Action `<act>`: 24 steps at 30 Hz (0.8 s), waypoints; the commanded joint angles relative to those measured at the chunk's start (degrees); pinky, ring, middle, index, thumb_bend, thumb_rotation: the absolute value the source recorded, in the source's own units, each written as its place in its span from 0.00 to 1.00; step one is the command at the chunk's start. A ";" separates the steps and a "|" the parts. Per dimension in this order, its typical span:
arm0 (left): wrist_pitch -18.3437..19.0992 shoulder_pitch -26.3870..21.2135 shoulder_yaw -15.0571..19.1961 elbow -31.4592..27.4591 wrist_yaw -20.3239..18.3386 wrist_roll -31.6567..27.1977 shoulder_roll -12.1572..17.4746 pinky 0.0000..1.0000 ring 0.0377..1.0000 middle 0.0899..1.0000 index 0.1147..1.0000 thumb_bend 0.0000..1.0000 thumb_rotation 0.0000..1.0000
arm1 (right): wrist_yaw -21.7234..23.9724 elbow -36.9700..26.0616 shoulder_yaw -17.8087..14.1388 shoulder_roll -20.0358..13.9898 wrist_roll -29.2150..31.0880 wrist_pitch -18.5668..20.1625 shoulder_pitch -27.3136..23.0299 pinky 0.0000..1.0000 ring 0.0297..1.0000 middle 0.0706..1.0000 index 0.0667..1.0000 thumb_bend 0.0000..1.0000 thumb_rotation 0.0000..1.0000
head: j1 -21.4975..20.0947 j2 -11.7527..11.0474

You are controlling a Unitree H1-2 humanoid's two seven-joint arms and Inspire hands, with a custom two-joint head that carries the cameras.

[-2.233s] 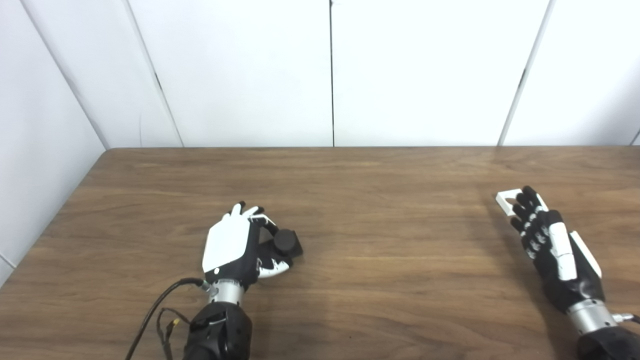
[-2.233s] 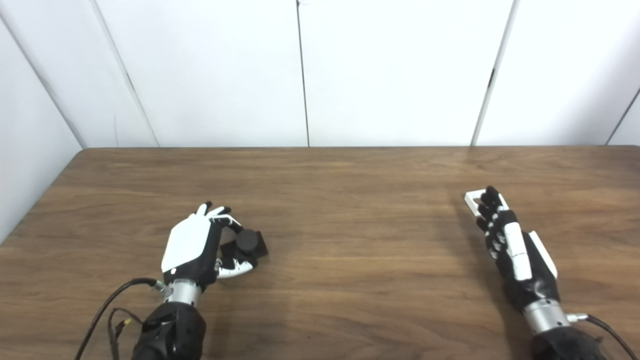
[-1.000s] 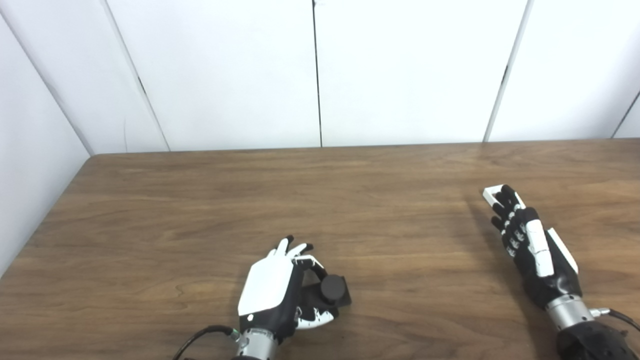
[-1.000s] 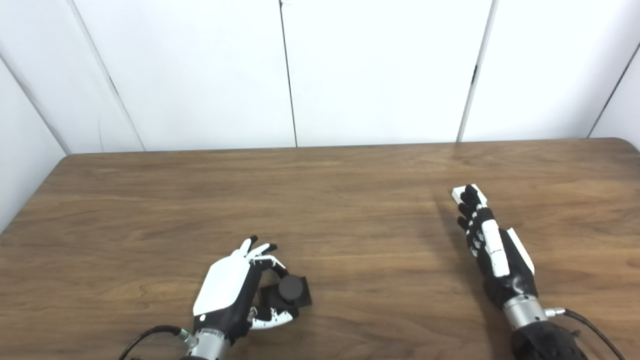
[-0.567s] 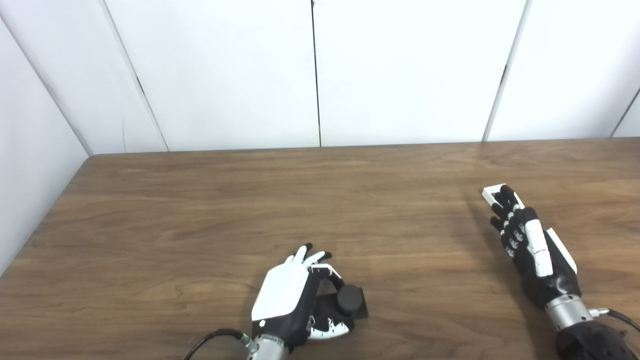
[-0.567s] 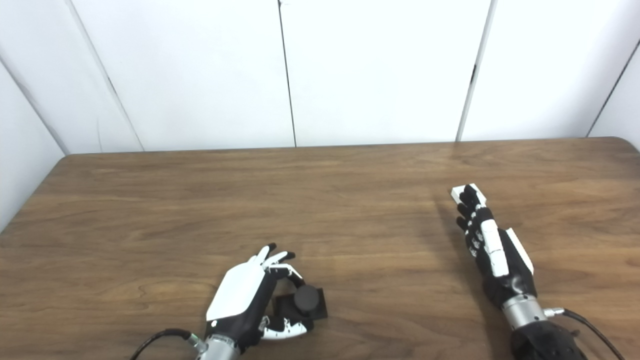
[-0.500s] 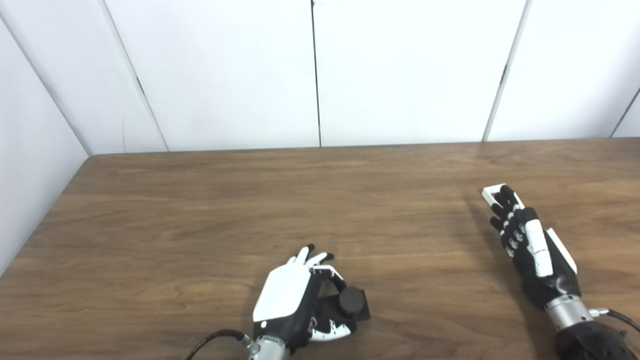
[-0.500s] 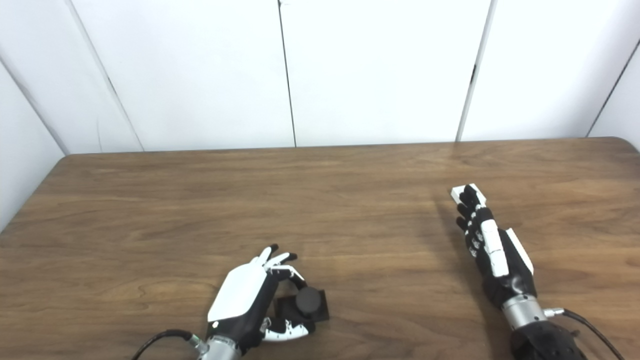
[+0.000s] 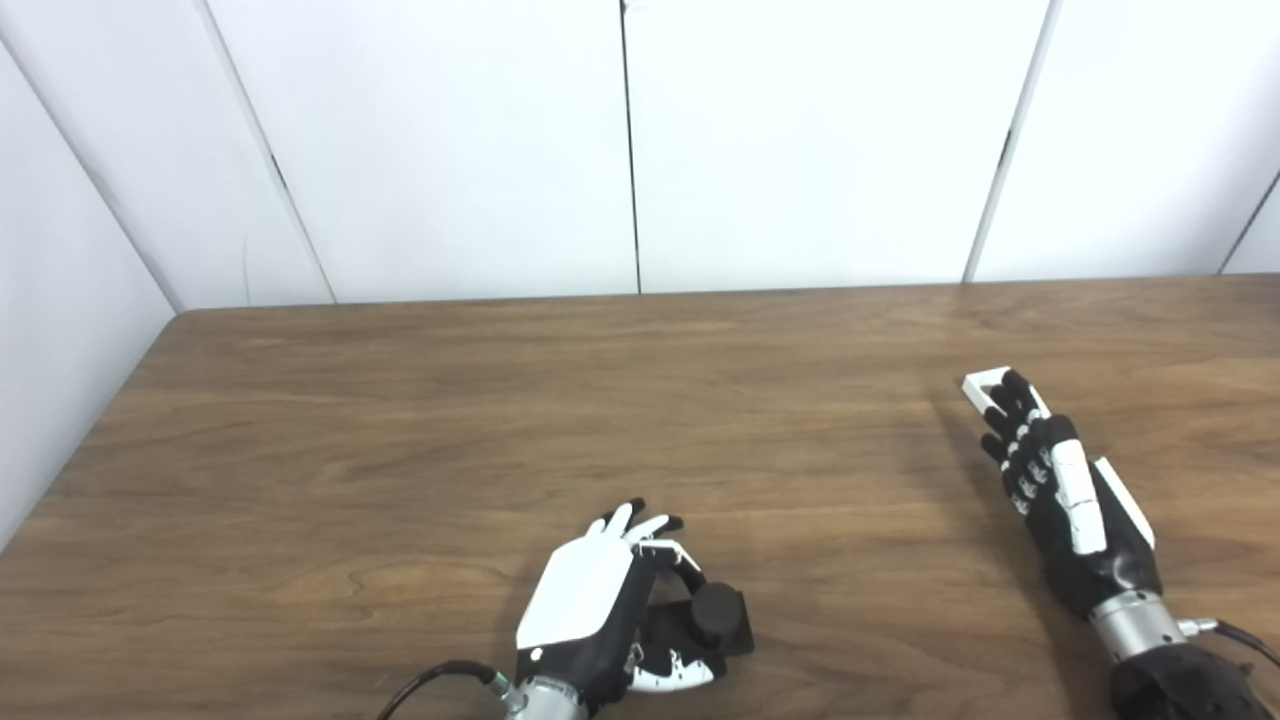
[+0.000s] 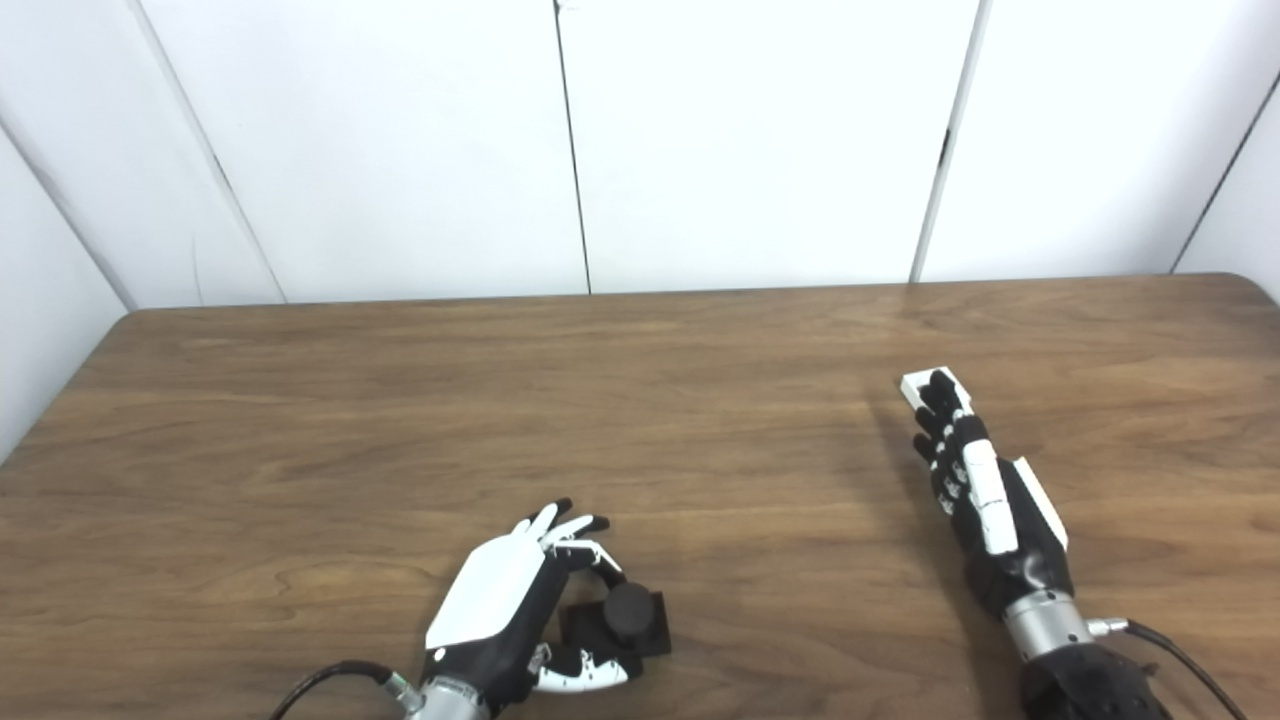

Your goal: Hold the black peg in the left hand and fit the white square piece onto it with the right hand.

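The black peg, a round stub on a square black base, sits low over the table near the front edge, about midway across. My left hand is shut on it, with thumb and fingertips pinching the base from the left. At the right, the white square piece lies flat on the table; only its far corner and part of its frame show. My right hand lies stretched over it, palm facing left, with fingertips resting on the piece. Its thumb lies along the top of the hand.
The brown wooden table reaches back to white wall panels. Its left edge runs diagonally at the left, and its rounded far right corner shows. A black cable trails from my left wrist at the bottom.
My left hand has carried the black peg to the right and nearer the front edge. The right hand and the white piece have stayed put. The camera shifted early on.
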 commanded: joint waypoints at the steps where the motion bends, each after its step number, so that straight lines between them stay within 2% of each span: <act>1: 0.33 2.01 -1.38 0.79 -3.16 0.75 -0.08 1.00 1.00 0.88 0.42 0.51 0.07 | -0.44 2.37 0.28 2.24 1.41 -0.10 4.09 1.00 1.00 1.00 1.00 0.59 0.98 | -0.01 0.05; 9: 0.41 1.78 -1.30 1.06 -3.32 0.56 0.15 1.00 1.00 0.89 0.42 0.51 0.07 | -0.75 2.64 -1.33 1.75 2.60 -0.76 2.52 1.00 1.00 1.00 1.00 0.61 0.96 | -1.09 0.12; 13: 0.31 1.21 -1.10 1.39 -3.34 0.69 0.35 1.00 1.00 0.88 0.42 0.51 0.07 | -1.60 1.88 -2.21 1.27 3.13 -0.18 0.99 1.00 1.00 1.00 1.00 0.61 0.94 | -2.20 1.97; 18: 0.50 0.72 -0.51 0.96 -3.94 0.24 0.53 1.00 1.00 0.89 0.42 0.51 0.07 | -4.01 -0.19 -2.37 0.37 1.50 3.36 -0.59 1.00 1.00 1.00 1.00 0.64 0.88 | -2.78 3.69; 21: 0.81 0.54 -0.10 0.71 -4.73 0.14 0.56 1.00 1.00 0.89 0.42 0.51 0.08 | -5.37 -1.46 -1.88 -0.83 -0.75 5.52 -1.42 1.00 1.00 1.00 1.00 0.59 0.86 | -3.15 4.52; 24: 0.71 0.45 0.21 0.69 -5.12 0.35 0.58 1.00 1.00 0.89 0.42 0.51 0.08 | -5.30 -1.86 -1.86 -1.87 -1.24 6.01 -2.22 1.00 1.00 1.00 1.00 0.65 0.78 | -3.65 4.92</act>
